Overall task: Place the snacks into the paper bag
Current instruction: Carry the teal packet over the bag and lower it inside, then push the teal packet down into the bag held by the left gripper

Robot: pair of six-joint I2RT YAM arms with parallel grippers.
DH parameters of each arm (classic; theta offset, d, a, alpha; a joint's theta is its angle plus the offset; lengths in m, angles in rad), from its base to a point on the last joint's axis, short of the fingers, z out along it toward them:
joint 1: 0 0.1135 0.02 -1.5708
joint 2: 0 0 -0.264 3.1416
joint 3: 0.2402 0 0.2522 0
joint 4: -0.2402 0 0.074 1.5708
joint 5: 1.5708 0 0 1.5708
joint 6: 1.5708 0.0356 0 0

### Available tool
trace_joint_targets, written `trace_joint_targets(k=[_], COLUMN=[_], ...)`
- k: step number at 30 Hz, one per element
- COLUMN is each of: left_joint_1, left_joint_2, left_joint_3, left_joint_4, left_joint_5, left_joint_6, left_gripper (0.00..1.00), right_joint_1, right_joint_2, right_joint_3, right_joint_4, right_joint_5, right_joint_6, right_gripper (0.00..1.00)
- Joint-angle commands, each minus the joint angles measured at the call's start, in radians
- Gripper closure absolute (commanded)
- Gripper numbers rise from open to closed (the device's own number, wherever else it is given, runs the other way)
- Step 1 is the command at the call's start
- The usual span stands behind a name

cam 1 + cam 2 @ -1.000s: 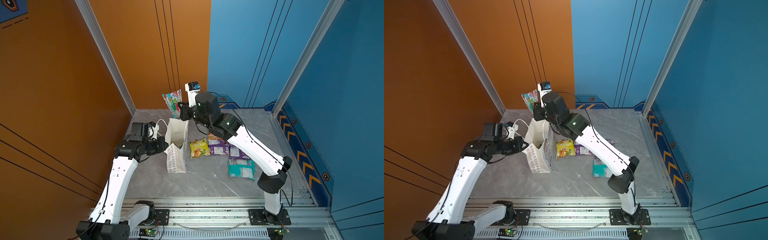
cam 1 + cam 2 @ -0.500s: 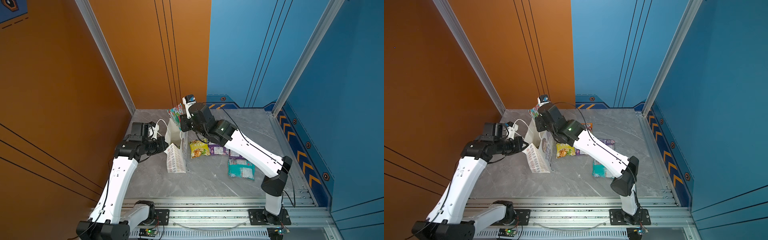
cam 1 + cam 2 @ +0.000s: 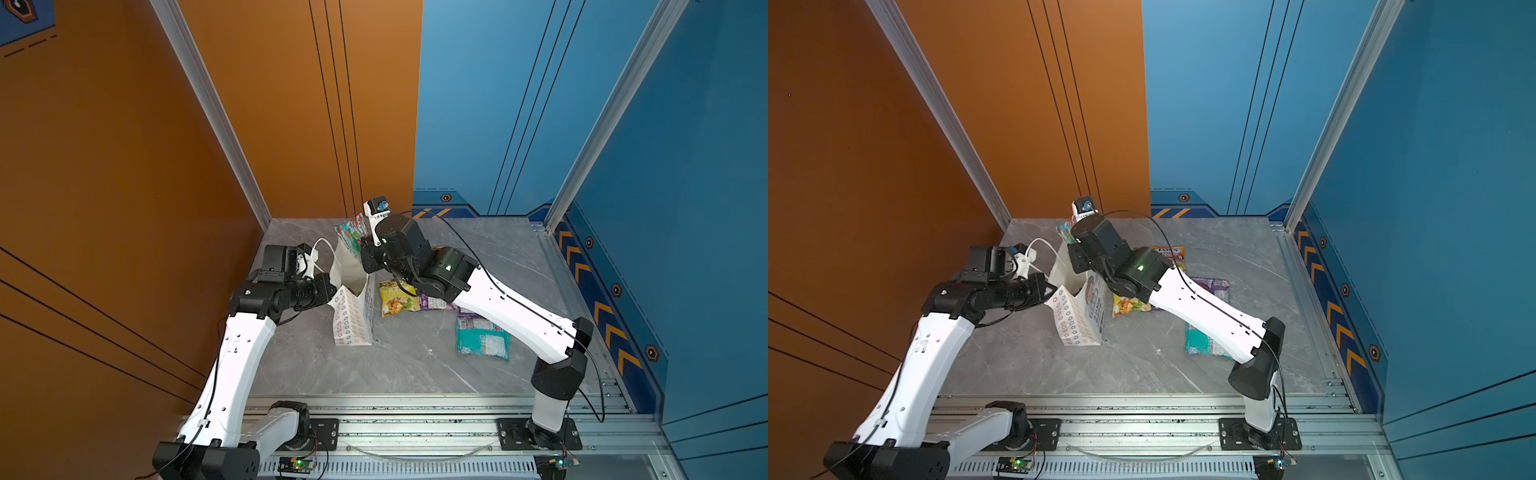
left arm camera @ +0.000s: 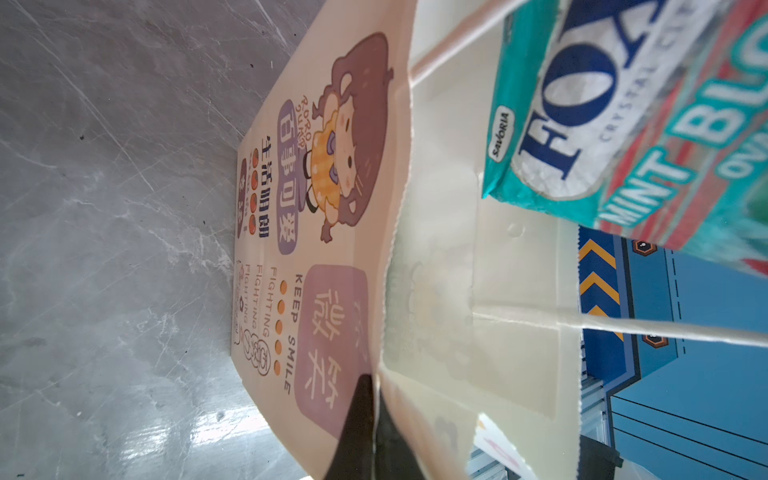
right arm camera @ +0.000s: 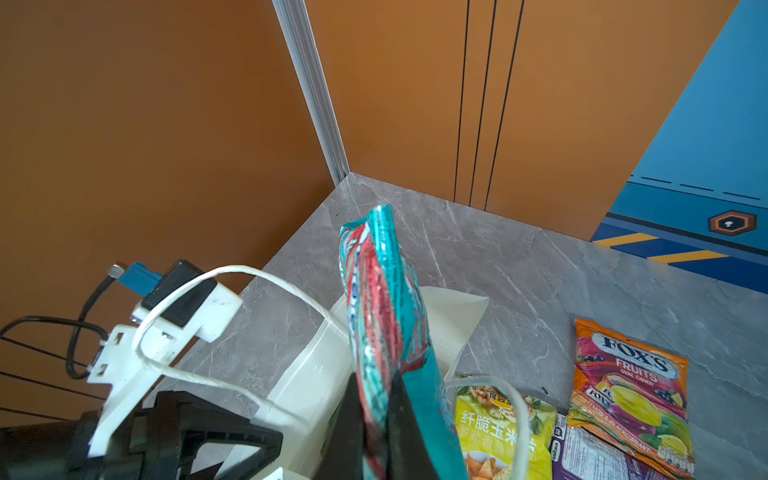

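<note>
Right gripper (image 5: 376,432) pinching teal FOX'S MINT packet (image 5: 386,316) over bag (image 3: 349,286) mouth, left gripper (image 4: 370,432) clamped on bag rim, bag front reads KEEP SMILE, FOX'S FRUITS packet (image 5: 631,390) right, packet's lower text cut off.

Purple packet (image 3: 1210,286) half hidden under right arm; teal packet (image 3: 1200,345) partly covered; bag (image 3: 351,320) interior partly seen.

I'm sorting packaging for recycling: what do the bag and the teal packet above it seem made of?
Paper bag: matte white paper, seemingly; serrated rim, crisp folds, cord handles. Teal packet: glossy plastic film, probably; it crinkles and reflects light where the right end effector pinches it.
</note>
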Motion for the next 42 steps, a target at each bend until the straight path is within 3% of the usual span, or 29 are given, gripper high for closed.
trace_joint_targets(k=[1,22,39,42], left_joint_1=[-0.007,-0.009,-0.015,-0.017], left_joint_2=[-0.002,-0.035,-0.089,-0.093], left_joint_3=[-0.014,-0.025,-0.08,-0.084], left_joint_4=[-0.005,0.014,0.066,0.072], left_joint_5=[-0.008,-0.019,-0.013,-0.016], left_joint_6=[0.001,-0.011,-0.052,-0.057], left_gripper=[0.94,0.95,0.95,0.95], right_joint_1=[0.013,0.063,0.083,0.062], right_joint_2=[0.02,0.097,0.13,0.129], right_joint_3=[0.12,0.214,0.254,0.239], right_joint_4=[0.016,-0.152,-0.311,-0.332], right_joint_5=[0.057,0.205,0.182,0.13], right_joint_6=[-0.021,0.065,0.128,0.171], right_gripper=[1.0,1.0,1.0,1.0])
